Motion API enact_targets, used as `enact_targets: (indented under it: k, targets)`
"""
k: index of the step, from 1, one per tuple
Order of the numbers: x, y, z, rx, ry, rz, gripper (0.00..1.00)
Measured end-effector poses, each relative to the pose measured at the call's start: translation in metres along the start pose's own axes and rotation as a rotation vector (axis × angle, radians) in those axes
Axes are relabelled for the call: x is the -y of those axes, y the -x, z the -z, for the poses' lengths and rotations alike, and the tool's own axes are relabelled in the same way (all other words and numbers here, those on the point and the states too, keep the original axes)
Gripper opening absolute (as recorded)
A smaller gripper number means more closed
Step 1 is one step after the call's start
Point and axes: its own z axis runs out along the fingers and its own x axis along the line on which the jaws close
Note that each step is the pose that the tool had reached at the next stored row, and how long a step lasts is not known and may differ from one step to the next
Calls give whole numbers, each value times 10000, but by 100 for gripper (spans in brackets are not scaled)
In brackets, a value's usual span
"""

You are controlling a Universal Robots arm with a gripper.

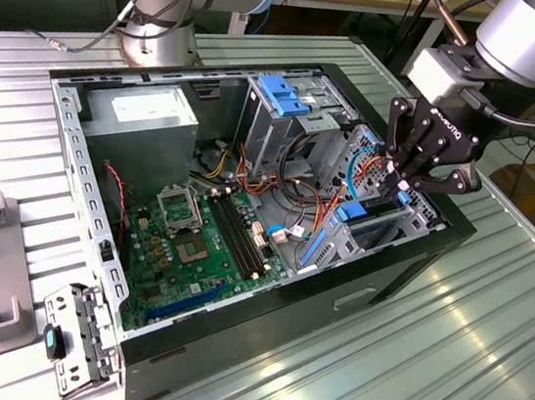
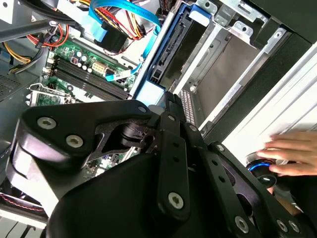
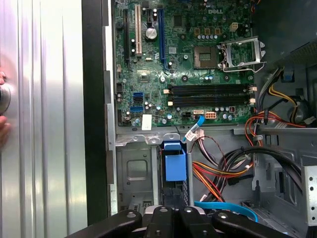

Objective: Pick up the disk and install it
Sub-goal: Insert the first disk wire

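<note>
Tool [image 1: 404, 189] hung over the drive bay of the PC case [image 1: 228, 353], right at the disk [image 2: 172, 45] standing edge-on in its slot. The tool was shut, not gripping it.

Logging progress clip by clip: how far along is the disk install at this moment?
Done: the disk stands on edge inside the grey drive bay of the open case, so pickup looks finished. In hand: the gripper hangs right over the disk's upper end in the exterior view. Left: final seating; I cannot tell whether the disk is fully home.
</note>
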Motion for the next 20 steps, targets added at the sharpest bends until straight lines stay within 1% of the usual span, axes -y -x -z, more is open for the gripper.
enact_targets:
  k: [3, 5, 9, 13, 20]
  targets:
    - [3, 0, -1, 2, 0, 2, 11]
    - [21, 1, -1, 2, 0, 5, 11]
    - [116, 5, 2, 1, 0, 7, 11]
    - [166, 8, 4, 0, 1, 11, 11]
    - [179, 8, 5, 0, 1, 13, 11]
